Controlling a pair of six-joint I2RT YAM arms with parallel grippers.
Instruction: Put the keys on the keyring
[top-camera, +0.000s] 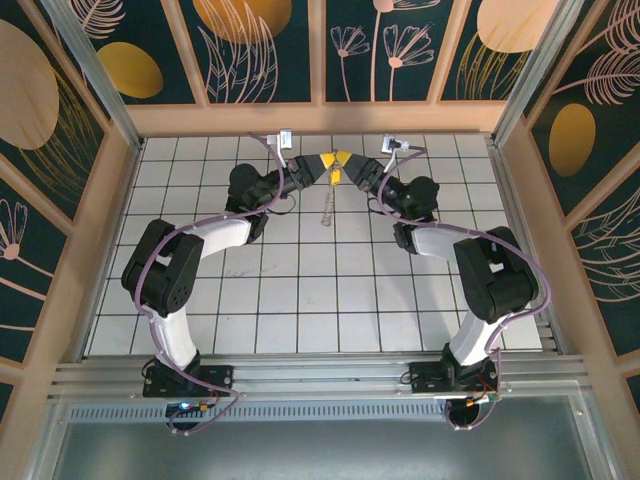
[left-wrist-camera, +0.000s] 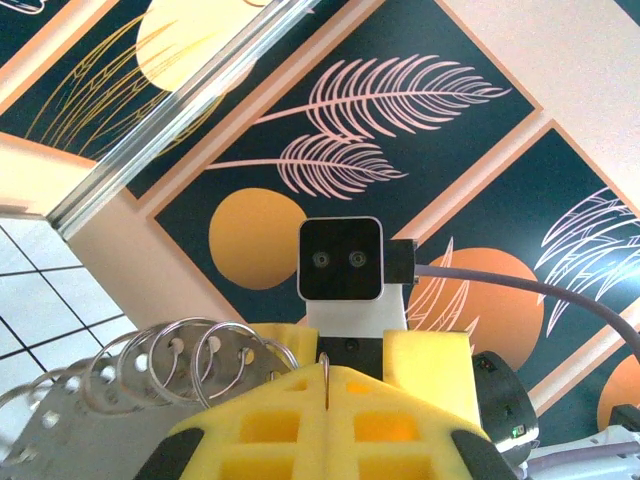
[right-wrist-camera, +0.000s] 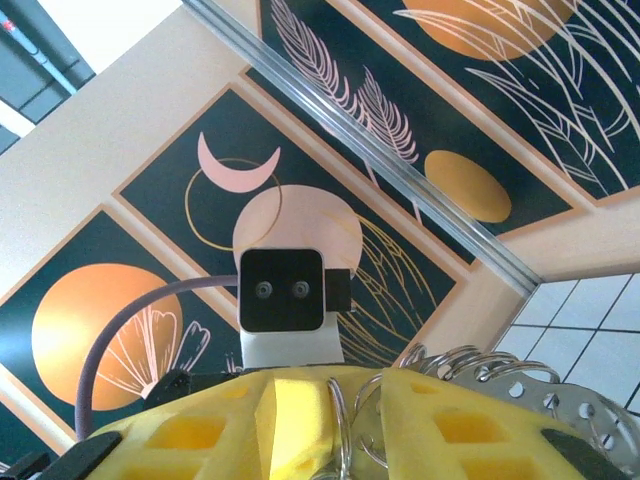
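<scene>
Left end effector (left-wrist-camera: 327, 402) pinches thin, silvery wire keyring (left-wrist-camera: 324, 366).

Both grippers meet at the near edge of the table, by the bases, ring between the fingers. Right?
Not the near edge. The top view shows the left gripper and right gripper meeting at the far end of the table, close to the back wall. The rest holds: the ring sits between the fingers in both wrist views.
</scene>
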